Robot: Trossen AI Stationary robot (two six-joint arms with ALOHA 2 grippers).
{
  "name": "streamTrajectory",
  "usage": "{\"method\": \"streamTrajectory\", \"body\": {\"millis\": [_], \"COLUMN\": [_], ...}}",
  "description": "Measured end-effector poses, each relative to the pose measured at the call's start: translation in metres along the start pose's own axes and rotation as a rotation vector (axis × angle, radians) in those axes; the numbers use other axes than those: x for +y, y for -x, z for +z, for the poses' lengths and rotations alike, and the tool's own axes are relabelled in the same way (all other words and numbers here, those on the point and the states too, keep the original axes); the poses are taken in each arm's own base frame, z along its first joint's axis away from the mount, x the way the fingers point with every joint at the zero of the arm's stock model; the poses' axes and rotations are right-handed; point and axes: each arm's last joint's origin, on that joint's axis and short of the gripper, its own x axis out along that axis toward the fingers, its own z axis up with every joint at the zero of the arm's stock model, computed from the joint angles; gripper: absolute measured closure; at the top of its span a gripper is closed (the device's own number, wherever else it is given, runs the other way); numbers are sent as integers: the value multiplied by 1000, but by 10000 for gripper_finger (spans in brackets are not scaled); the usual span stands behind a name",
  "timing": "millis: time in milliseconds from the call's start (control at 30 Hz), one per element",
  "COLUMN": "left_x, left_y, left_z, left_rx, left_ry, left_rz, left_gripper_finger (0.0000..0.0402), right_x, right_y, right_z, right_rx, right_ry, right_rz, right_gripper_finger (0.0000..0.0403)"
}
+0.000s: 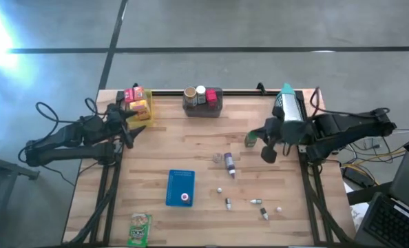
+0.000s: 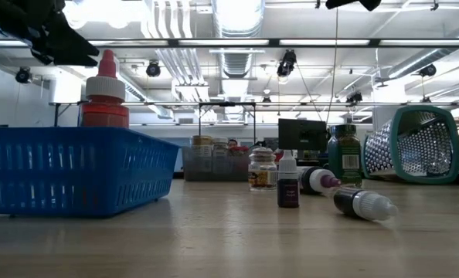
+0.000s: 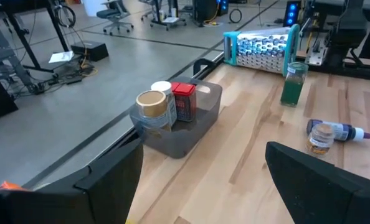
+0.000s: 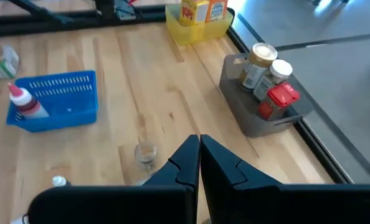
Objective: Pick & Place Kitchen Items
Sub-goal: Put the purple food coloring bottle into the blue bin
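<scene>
**Both arms over the table edges, neither holding anything**

From above, you see the left gripper (image 1: 125,127) at the table's left edge, beside the yellow plastic bin (image 1: 141,109) packed with small yellow and red boxes (image 1: 135,94). Its own wrist camera shows what the overhead cannot: the two dark fingers (image 3: 110,180) stand wide apart with nothing between them, facing the grey translucent bin (image 3: 184,121) that holds a tan-lidded jar (image 3: 152,107), a white-capped jar (image 3: 162,89) and a small red box (image 3: 184,101).

Your right gripper (image 1: 268,153) hangs over the right side of the table, near the green glass jar (image 1: 250,139). Its wrist view shows the fingers (image 4: 186,163) pressed together, empty, above a small clear jar (image 4: 146,153).

The remaining kitchen items lie loose mid-table: tiny white-capped bottles (image 1: 228,202) scattered near the front. The flat blue plastic basket (image 1: 180,187) holds one red-and-white squeeze bottle (image 4: 22,102); the low view shows it standing upright (image 2: 105,89). A teal-rimmed metal box grater (image 1: 287,105) lies on its side at the back right, and a green packet (image 1: 140,228) sits at the front left.
</scene>
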Motion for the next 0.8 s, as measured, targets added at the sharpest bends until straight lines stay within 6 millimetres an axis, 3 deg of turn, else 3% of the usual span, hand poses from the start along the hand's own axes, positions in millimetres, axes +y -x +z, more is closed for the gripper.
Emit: {"method": "streamTrajectory", "body": {"millis": [233, 500, 800], "left_x": [-1, -1, -1], "left_y": [-1, -1, -2], "left_z": [-1, -1, -1], "left_rx": [-1, -1, 1], "left_ry": [0, 0, -1], "left_rz": [0, 0, 0], "left_gripper_finger": [60, 60, 60], "right_x": [33, 64, 104], "right_y": [-3, -10, -30], "right_z": [-11, -20, -4], "right_rx": [22, 66, 211], "right_ry": [50, -9, 15], "right_rz": [1, 63, 141], "right_gripper_finger": [394, 394, 394]}}
